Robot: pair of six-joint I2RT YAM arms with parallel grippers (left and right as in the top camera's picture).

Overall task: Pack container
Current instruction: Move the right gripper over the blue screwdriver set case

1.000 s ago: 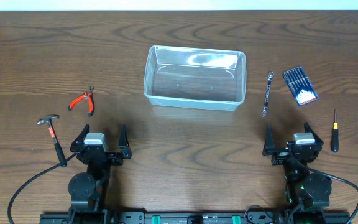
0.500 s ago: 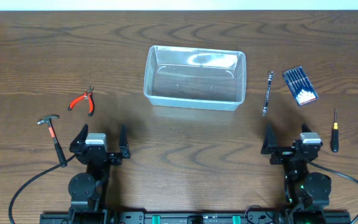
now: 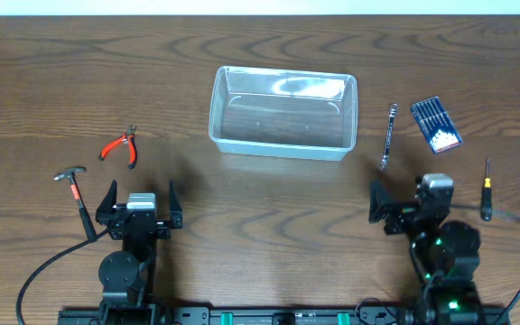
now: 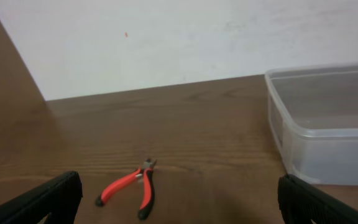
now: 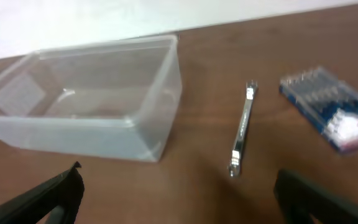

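While the left claw (image 3: 140,192) at lower left and the right claw (image 3: 412,195) at lower right are held wide open with nothing gripped, the tub (image 3: 278,144) is seen at upper middle

In the left wrist view the container (image 4: 328,155) runs off the right edge; in the right wrist view the blue case (image 5: 329,112) looks blurred, its contents unclear.

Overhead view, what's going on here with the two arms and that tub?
Nothing is being handled yet. The left gripper and right gripper are open and empty at the near edge. The container sits empty mid-table, with pliers and hammer on its left, wrench, blue case and screwdriver on its right.
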